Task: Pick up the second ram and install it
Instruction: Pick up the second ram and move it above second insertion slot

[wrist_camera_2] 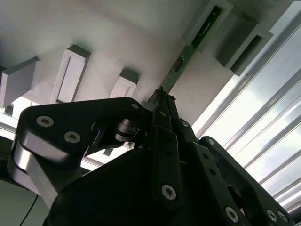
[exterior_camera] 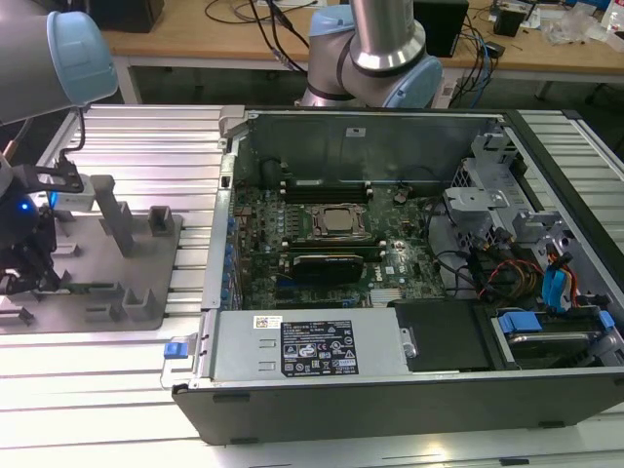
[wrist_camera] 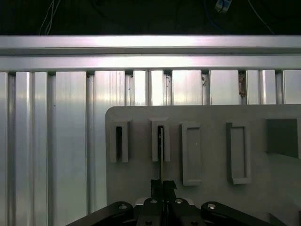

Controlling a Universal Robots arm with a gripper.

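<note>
Had the jaws pinched together on the near end of the long, narrow, thin green circuit-board stick, the second ram, with no gap to see beside the board in both wrist views. Gripped it standing on its thin edge, seen as a bare dark line in the first wrist view. Pointed its long axis straight away from the jaws, far end reaching into the slot of a raised grey plastic block, parallel to the grooves of the ribbed aluminium surface. Worked over the flat grey fixture plate at the exterior view's left, well apart from the open dark computer case and its green motherboard.
</note>
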